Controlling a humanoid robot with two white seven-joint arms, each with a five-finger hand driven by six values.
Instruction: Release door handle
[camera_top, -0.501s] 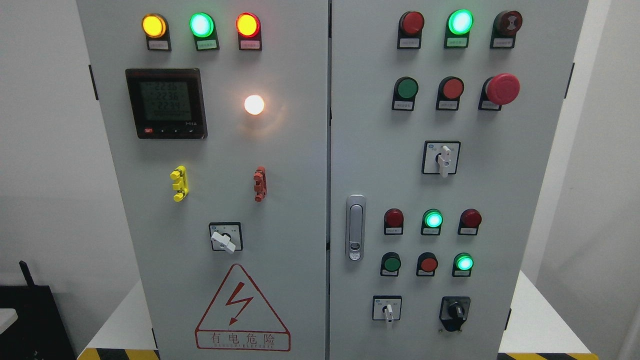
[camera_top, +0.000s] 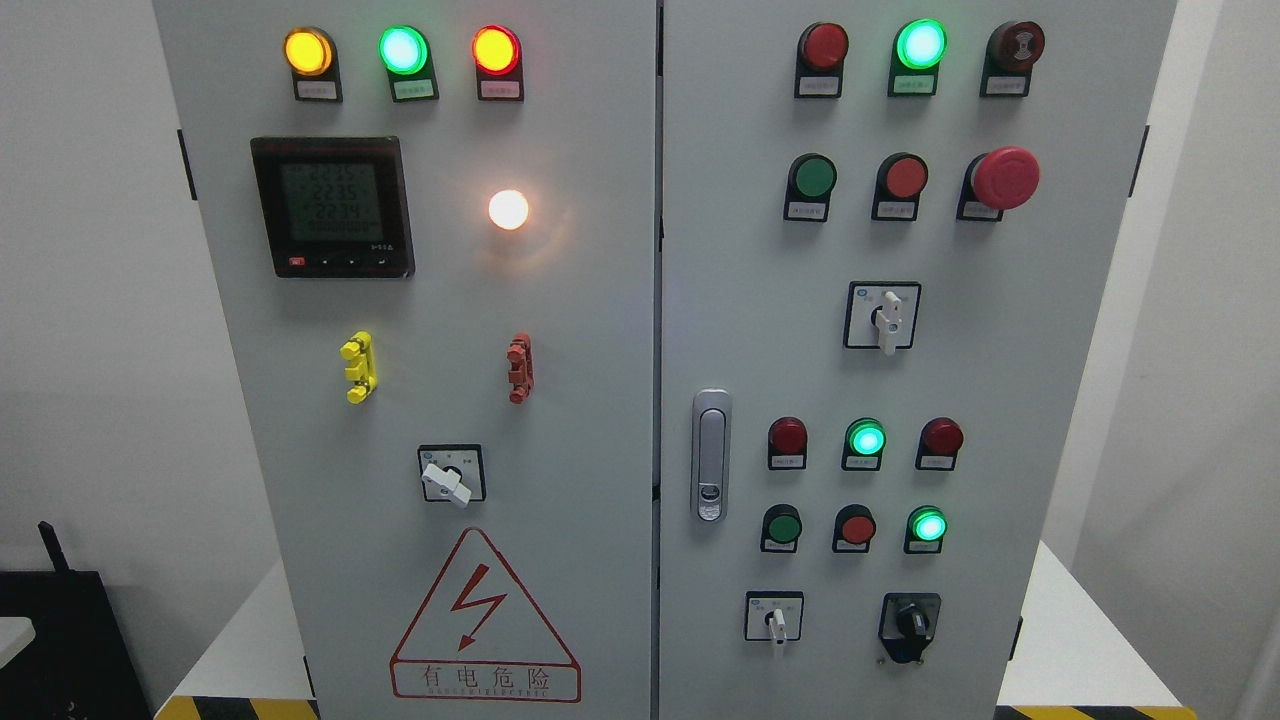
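Two grey cabinet doors (camera_top: 440, 330) fill the view; the silver door handle (camera_top: 711, 455) sits upright on the right door's left edge, untouched, with no fingers anywhere in shot.

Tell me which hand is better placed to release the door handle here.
Neither can be picked: no robot hand or arm shows in the head view. The door handle sits flush and untouched on the right door, near the centre seam, so it still looks latched.

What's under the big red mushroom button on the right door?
Below and to the left of the red mushroom button sits a white-handled switch in a black square frame, on the grey door. Whatever is behind the closed door stays hidden.
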